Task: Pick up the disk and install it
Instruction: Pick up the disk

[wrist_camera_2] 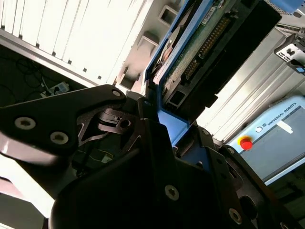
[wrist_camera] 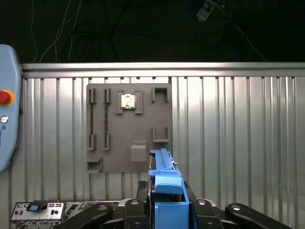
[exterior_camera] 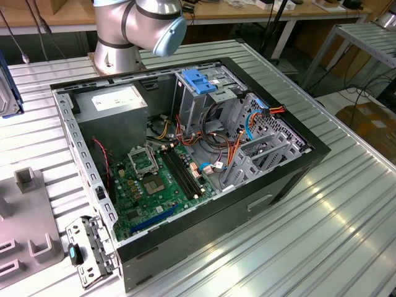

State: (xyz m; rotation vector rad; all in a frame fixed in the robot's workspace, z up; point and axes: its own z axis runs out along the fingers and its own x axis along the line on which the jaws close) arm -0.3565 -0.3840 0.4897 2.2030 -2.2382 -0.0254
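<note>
Exterior view: even overhead light, soft shadow inside the computer case (exterior_camera: 124, 133), pale glare streaks along the ribbed table (exterior_camera: 337, 204). First wrist view: flat, even light on the table, blackness beyond its edge; the gripper (wrist_camera: 164, 190), clamped on the disk (wrist_camera: 161, 164), sits in shadow. Second wrist view: the table burns out to white in places, while the gripper body is a near-black silhouette.

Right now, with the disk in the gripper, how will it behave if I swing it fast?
The disk looks rigid, so probably no flex. The gripper clamps its blue plastic rail, so it might pivot or slip. Its exposed circuit board seems knock-sensitive.
</note>
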